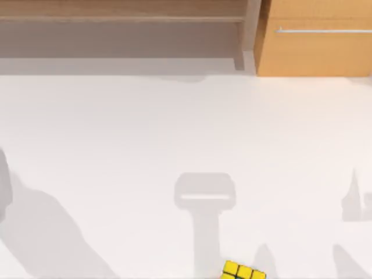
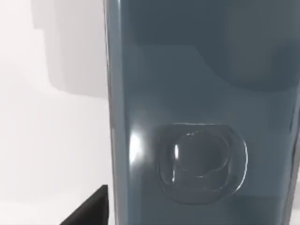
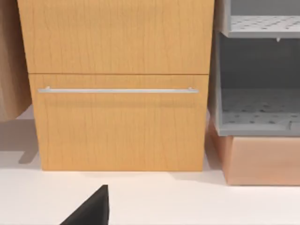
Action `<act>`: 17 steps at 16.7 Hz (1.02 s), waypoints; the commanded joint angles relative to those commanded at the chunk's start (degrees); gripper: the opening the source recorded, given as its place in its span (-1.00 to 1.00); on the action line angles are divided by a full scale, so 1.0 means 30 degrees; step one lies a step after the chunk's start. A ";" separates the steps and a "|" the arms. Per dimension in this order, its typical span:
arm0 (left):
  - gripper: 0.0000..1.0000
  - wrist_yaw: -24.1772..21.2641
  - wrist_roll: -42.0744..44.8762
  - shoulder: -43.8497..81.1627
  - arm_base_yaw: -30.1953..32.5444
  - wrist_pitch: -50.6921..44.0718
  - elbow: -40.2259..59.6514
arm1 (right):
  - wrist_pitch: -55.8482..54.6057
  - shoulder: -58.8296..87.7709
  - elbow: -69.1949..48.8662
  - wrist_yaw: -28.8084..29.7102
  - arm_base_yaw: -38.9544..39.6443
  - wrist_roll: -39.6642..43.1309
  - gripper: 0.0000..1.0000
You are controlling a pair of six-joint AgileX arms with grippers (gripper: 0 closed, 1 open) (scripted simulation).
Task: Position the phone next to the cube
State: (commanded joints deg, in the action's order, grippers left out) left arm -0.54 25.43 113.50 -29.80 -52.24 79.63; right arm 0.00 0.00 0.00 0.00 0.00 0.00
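The phone point(image 2: 197, 112) sits close under the left wrist camera, its long axis running along that view's height. The cube point(image 1: 243, 271) lies at the white table's point(image 1: 116, 133) near edge. A wooden drawer cabinet point(image 3: 117, 84) stands far right. Jaws: cannot tell.

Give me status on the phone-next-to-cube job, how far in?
Done: nothing visibly finished. In hand: the left wrist view looks close onto the phone, its blue-grey face with a round emblem; whether it is gripped can't be told. The cube sits at the table's near edge in the top view, with no phone beside it there. Left: placing the phone by the cube.
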 joint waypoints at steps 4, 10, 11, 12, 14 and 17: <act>1.00 -0.0023 0.0315 0.1272 -0.0367 -0.0564 0.1069 | 0.0000 0.0000 0.0000 0.0000 0.0000 0.0000 1.00; 1.00 -0.0023 0.0266 0.1438 -0.0317 -0.0188 0.0801 | 0.0000 0.0000 0.0000 0.0000 0.0000 0.0000 1.00; 1.00 -0.0025 0.0279 0.1658 -0.0328 0.0248 0.0604 | 0.0000 0.0000 0.0000 0.0000 0.0000 0.0000 1.00; 1.00 -0.0028 0.0294 0.1914 -0.0337 0.0835 0.0367 | 0.0000 0.0000 0.0000 0.0000 0.0000 0.0000 1.00; 1.00 -0.0032 0.0319 0.2404 -0.0355 0.1816 -0.0110 | 0.0000 0.0000 0.0000 0.0000 0.0000 0.0000 1.00; 1.00 -0.0034 0.0327 0.2556 -0.0361 0.2037 -0.0248 | 0.0000 0.0000 0.0000 0.0000 0.0000 0.0000 1.00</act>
State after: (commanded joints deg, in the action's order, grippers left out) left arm -0.64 26.41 121.17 -30.88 -46.13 78.89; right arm 0.00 0.00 0.00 0.00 0.00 0.00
